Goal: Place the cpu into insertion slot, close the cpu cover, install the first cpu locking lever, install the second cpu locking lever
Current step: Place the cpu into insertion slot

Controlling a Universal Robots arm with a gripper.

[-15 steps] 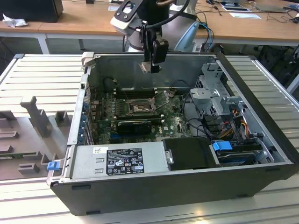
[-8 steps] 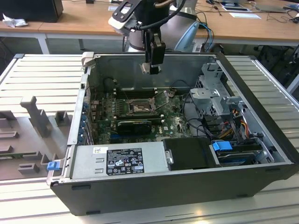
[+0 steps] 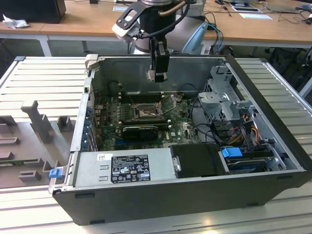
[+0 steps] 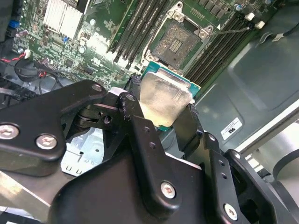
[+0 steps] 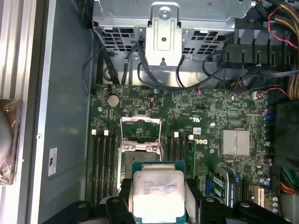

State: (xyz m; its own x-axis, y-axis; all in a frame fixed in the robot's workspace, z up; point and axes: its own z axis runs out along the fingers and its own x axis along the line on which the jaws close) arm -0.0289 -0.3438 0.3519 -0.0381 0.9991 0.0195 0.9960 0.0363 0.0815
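Observation:
My gripper (image 3: 157, 75) hangs inside the open computer case, above the motherboard, and is shut on the cpu (image 5: 156, 193). The cpu is a small square chip with a silver-grey top on a green edge, clamped between two black fingers (image 5: 194, 190) in both wrist views, cpu (image 4: 163, 99). The insertion slot (image 3: 145, 113) lies below and apart from it. Its dull contact field is bare, slot (image 4: 180, 39), and in the first wrist view the chip partly hides the slot (image 5: 125, 163). The cpu cover (image 5: 141, 128) stands flipped open at the socket's edge, on the drive-cage side, cover (image 3: 168, 101).
Long black memory slots (image 5: 103, 163) flank the socket. A black graphics card (image 3: 141, 129), a power supply (image 3: 124, 168), a metal drive cage (image 3: 226, 100) and loose cables (image 3: 243, 129) crowd the case. A grey fixture (image 3: 39, 122) sits on the ribbed table at the exterior view's left.

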